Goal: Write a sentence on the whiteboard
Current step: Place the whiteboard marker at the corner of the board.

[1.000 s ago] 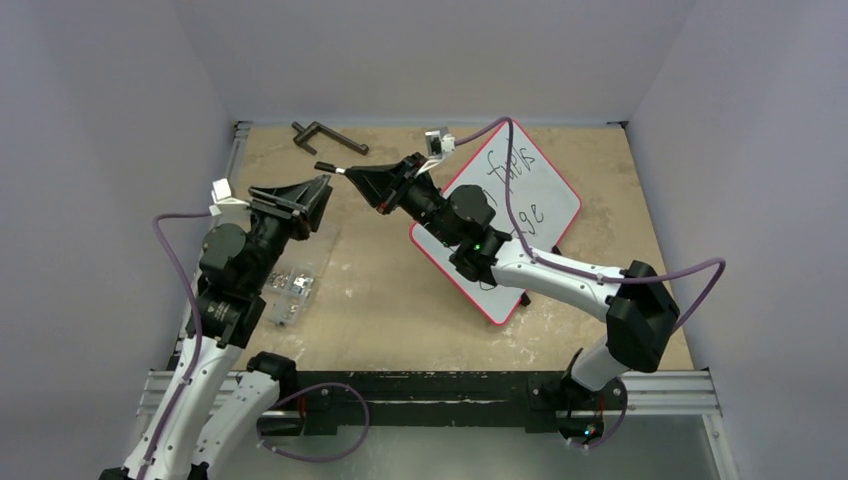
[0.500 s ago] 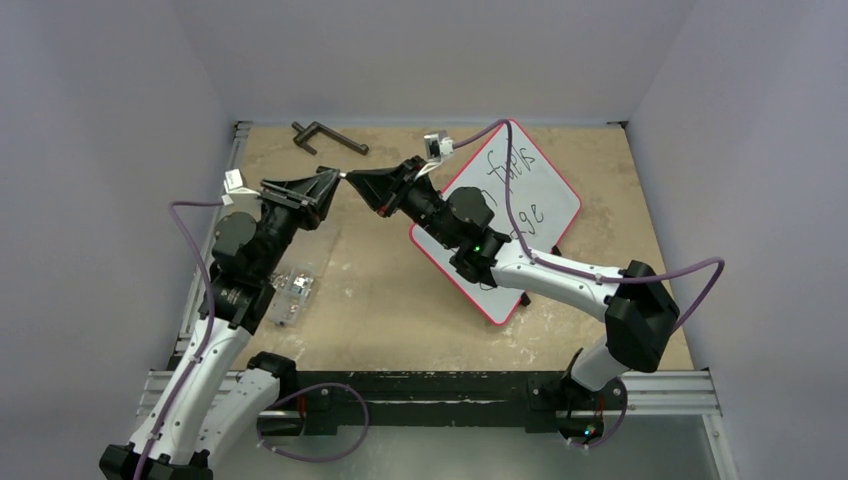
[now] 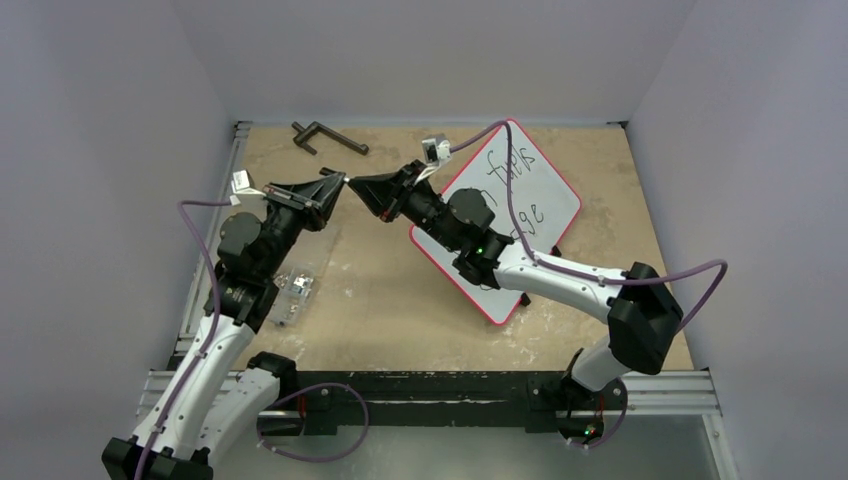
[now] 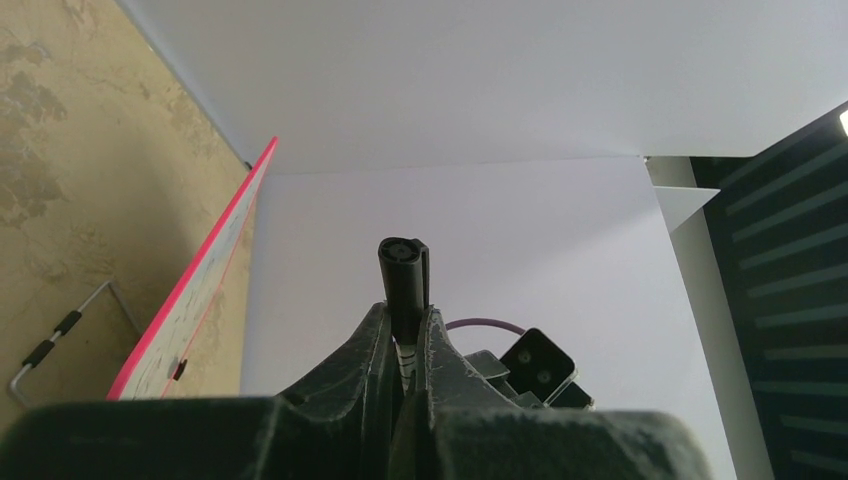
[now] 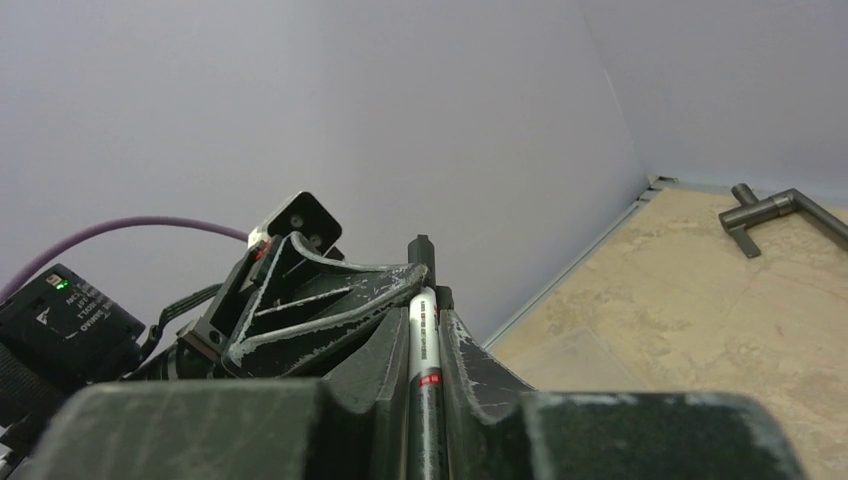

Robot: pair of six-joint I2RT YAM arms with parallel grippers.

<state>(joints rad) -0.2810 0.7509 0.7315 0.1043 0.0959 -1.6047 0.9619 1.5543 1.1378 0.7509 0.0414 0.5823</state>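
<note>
Top view, arms: my left gripper (image 3: 336, 185) and my right gripper (image 3: 352, 181) meet nose to nose above the table (image 3: 400, 290), left of centre in the upper half of the frame. What lies between the tips is too small to make out here.
Top view, whiteboard (image 3: 548, 192): it lies on the table right of centre, turned like a diamond. My right arm crosses its lower left part.
Top view, sentence (image 3: 507, 170): black handwriting on the board's upper half. I can read "fuels" and "ge"; the rest sits under my arm and cable.
Top view, other things: a dark T-shaped tool (image 3: 325, 137) lies in the upper left near the far edge, and a clear packet (image 3: 290, 285) lies beside my left arm.
Left wrist view, left gripper: my fingers are pressed together on a black cap (image 4: 403, 272), which stands up from the tips at the centre of the frame.
Left wrist view, whiteboard: edge-on at the left, its red rim slanting upward. A bent wire (image 4: 60, 335) lies at the lower left.
Right wrist view, right gripper: I pinch the white barrel of the marker (image 5: 424, 350) at the bottom centre. Its capped end runs past my tips into my left gripper's fingers, which are closed on it.
Right wrist view, tool: at the right edge, on the table.
</note>
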